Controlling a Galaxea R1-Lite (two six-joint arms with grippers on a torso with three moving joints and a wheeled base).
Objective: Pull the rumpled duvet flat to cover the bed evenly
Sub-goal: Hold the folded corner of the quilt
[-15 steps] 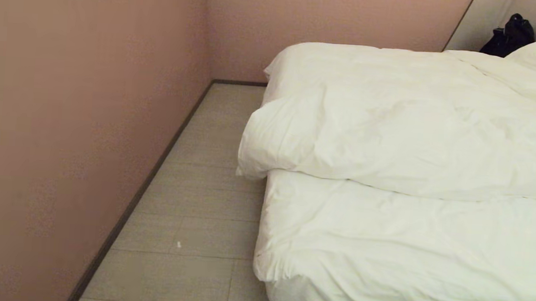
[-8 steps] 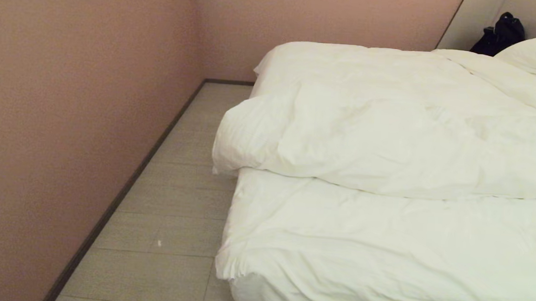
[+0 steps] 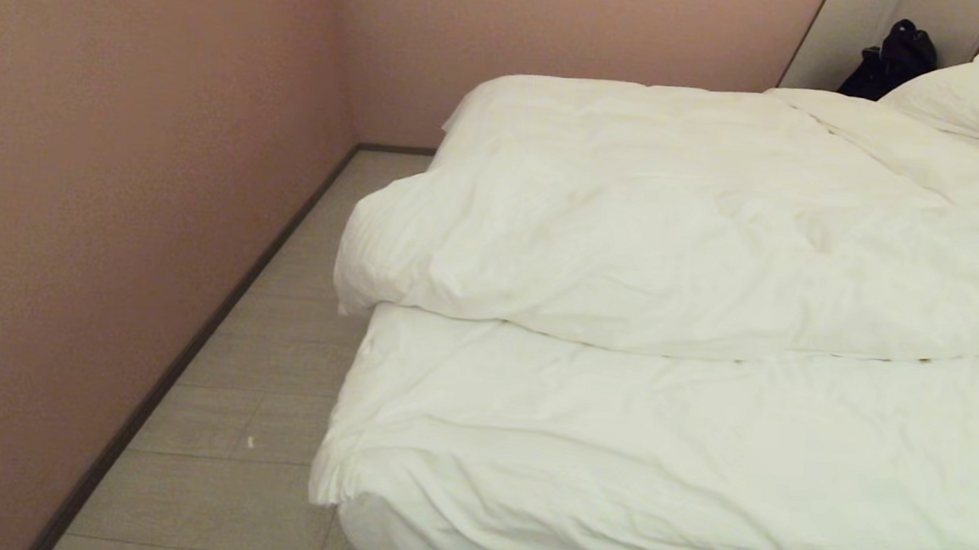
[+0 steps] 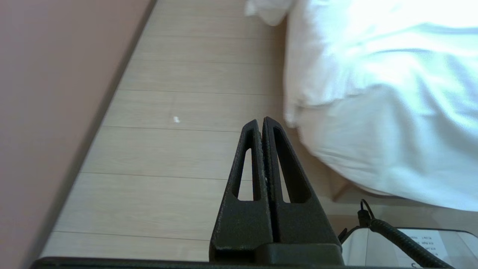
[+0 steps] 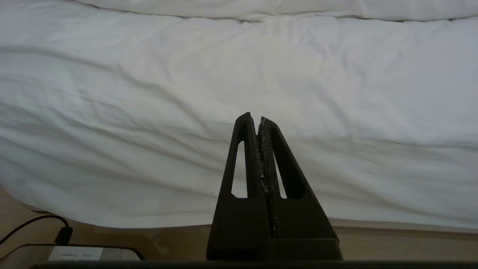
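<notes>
1. Between the earlier head views and this one, the whole scene has slid toward the left of the frame, wall, floor and bedding alike; this is read as the camera shifting sideways to the right with the robot, not as any object moving.
2. Duvet (image 3: pixel 696 237): a thick white fold lying across the middle and upper right of the head view, its near edge running roughly level across the frame and its left corner bulging out past the mattress side. It is heaped back on itself, so the near part of the bed (image 3: pixel 615 453) shows only thinner, wrinkled white bedding; the duvet does not yet cover the bed evenly.
3. Left gripper (image 4: pixel 263 121): fingers pressed together, holding nothing, poised over bare floor just beside the bed's corner, lower centre of its wrist view.
4. Right gripper (image 5: pixel 257 116): likewise closed and empty, facing the wrinkled white bedding at the bed's near side. Neither gripper touches fabric; both appear carried at rest while the robot positions itself.
5. Pillow (image 3: pixel 976 96): upper right, at the head end, with a dark bag (image 3: pixel 889 57) behind it.
6. Floor (image 3: pixel 233 429): pale planks forming a narrow aisle, lower left, bounded by a pinkish wall (image 3: pixel 120 201) with dark skirting.
</notes>
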